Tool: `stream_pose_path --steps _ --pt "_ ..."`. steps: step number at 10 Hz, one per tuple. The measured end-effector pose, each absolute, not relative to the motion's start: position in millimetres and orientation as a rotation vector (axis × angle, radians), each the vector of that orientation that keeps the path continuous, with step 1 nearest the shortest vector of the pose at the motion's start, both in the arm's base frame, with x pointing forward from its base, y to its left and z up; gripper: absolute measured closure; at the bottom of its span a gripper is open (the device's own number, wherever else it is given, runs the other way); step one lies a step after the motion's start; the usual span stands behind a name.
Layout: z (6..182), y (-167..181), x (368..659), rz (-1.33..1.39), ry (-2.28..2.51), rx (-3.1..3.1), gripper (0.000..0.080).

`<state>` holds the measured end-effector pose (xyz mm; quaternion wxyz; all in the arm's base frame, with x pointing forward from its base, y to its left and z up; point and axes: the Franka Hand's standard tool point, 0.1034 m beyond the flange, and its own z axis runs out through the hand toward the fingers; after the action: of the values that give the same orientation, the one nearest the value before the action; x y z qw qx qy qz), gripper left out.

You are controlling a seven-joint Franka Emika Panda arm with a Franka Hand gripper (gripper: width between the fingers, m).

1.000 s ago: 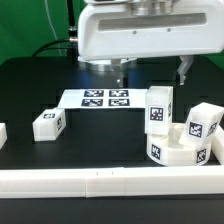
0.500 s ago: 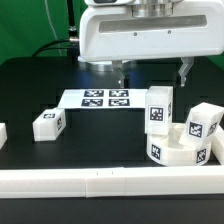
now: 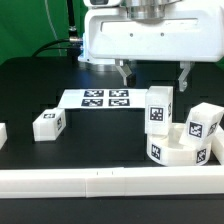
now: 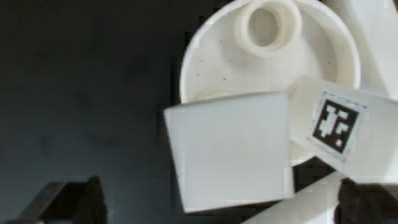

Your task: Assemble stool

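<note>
The gripper (image 3: 155, 72) has drifted slightly toward three o'clock in the exterior view, its fingers spread wide and holding nothing. The upright leg (image 3: 160, 108) stands at six o'clock beneath them, on the seat (image 3: 180, 152), long axis vertical.

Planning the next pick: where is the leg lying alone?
The lone leg lies on the table at the exterior view's left, by the lower-left corner of the marker board, apart from the seat at that view's right.

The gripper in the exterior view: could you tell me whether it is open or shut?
Open: the gripper has its fingers wide apart above the stool seat, holding nothing.
</note>
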<state>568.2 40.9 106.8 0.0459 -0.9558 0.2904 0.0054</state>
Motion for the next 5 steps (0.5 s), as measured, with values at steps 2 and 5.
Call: stream_pose_path --steps 2,5 --pt "106.1 42 568 0.028 1.088 -2.85 0.015" --pt "95.3 49 571 0.008 1.038 -2.876 0.015"
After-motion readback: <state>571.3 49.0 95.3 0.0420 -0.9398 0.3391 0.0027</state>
